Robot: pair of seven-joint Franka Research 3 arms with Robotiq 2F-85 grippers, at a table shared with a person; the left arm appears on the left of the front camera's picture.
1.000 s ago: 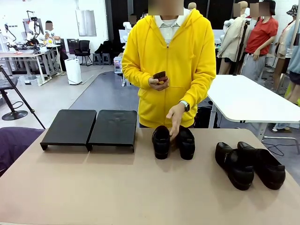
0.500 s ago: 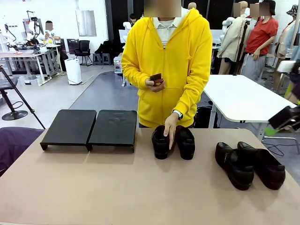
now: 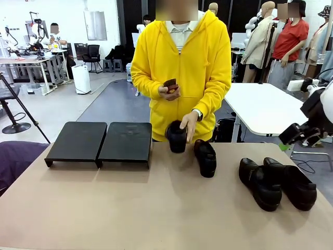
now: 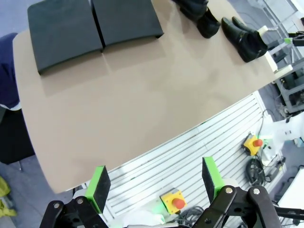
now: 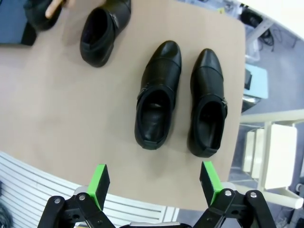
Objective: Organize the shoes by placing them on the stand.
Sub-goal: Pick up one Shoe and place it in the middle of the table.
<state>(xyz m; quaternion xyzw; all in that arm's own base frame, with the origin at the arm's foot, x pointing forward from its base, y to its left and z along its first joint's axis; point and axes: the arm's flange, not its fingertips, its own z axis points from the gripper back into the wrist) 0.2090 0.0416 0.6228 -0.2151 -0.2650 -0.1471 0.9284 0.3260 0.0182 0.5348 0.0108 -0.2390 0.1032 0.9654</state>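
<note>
The person's hand (image 3: pixel 188 125) holds one rounded loafer (image 3: pixel 176 136) lifted above the table's far edge, right of the stand (image 3: pixel 99 141). That lifted loafer (image 5: pixel 40 13) also appears in the right wrist view. The second loafer (image 3: pixel 206 157) (image 5: pixel 104 31) rests on the table. Two longer dress shoes (image 3: pixel 259 183) (image 3: pixel 292 182) lie side by side at the right. My right gripper (image 5: pixel 153 181) hangs open high above those dress shoes (image 5: pixel 156 95) (image 5: pixel 208 102), and its dark body (image 3: pixel 292 135) enters from the right. My left gripper (image 4: pixel 154 183) is open above the table's near edge, far from the stand (image 4: pixel 92 23).
The tan table (image 3: pixel 130 208) is bare in its front half except for the dress shoes at the right. A white table (image 3: pixel 270 107) stands behind at the right. The person's other hand holds a small dark object (image 3: pixel 170 85). A white slatted surface with red buttons (image 4: pixel 178 203) lies below the left gripper.
The person has picked one loafer up off the table and moved it slightly left. My right arm has come into the front view from the right edge.
</note>
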